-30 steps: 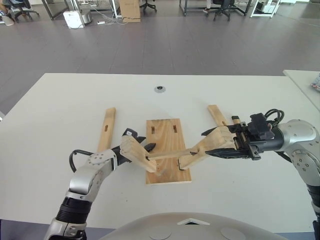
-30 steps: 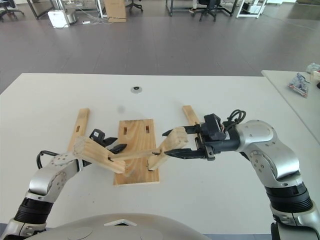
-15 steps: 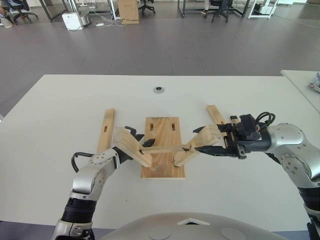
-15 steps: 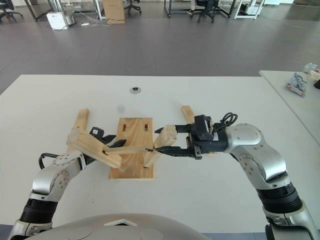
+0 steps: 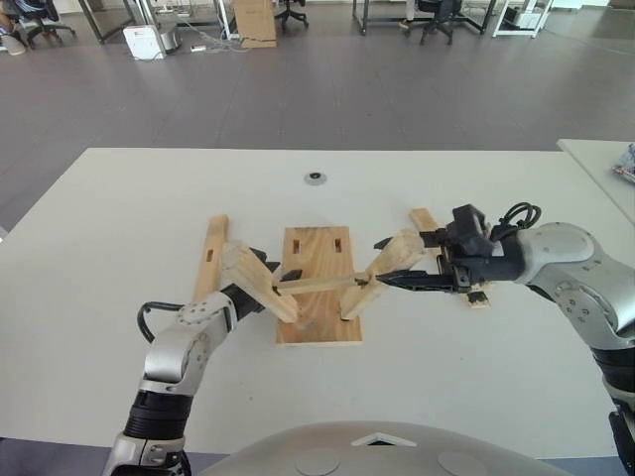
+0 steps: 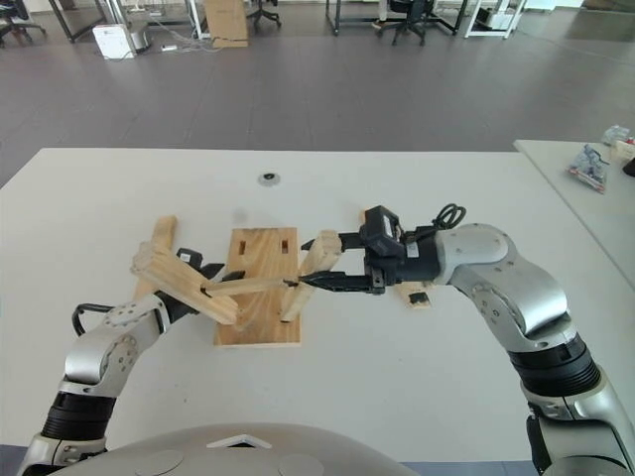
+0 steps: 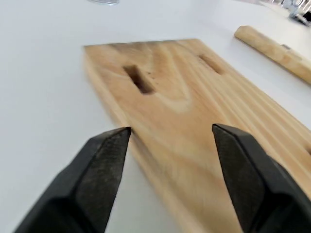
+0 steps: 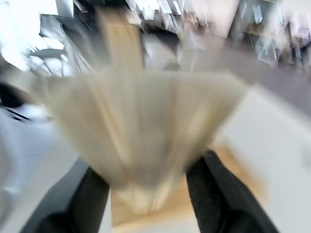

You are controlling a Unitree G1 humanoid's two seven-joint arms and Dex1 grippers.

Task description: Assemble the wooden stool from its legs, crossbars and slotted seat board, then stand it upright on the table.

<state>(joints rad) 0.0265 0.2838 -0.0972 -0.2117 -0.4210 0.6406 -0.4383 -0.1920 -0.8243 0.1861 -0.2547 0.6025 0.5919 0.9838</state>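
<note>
White table (image 5: pixel 119 218), round grommet (image 5: pixel 316 178) near far centre. Second table edge (image 5: pixel 600 159) at right. Grey floor behind, cardboard box (image 5: pixel 256 22), office chairs and desks along the back.

Left arm low, comes in from near left, forearm angled to centre. Left gripper (image 7: pixel 170 128): fingers spread wide in the wrist view, nothing between the tips, seat board under them. In the eye views the raised left leg (image 6: pixel 174 281) lies across the top of this gripper; cannot tell if it is actually pinched.

Right arm bent, reaches in from the right, wrist level. Right gripper (image 5: pixel 392 263) clamped on the raised right leg (image 6: pixel 319 253); dark fingers (image 8: pixel 218 204) sit either side of blurred wood.

Crossbar (image 5: pixel 317 285) joins the two raised legs. Both legs tilt and the whole H-shape stands on the seat board (image 5: pixel 322 248), lower leg ends touching it, cannot tell if they are set in it.

Seat board lies flat at table centre, light wood, two slots at the far end, one slot (image 7: pixel 138 79) clear in the left wrist view.

Flat leg (image 5: pixel 211 248) lies just left of the board. Second flat leg (image 5: pixel 425 220) lies right of it, partly under the right gripper.
</note>
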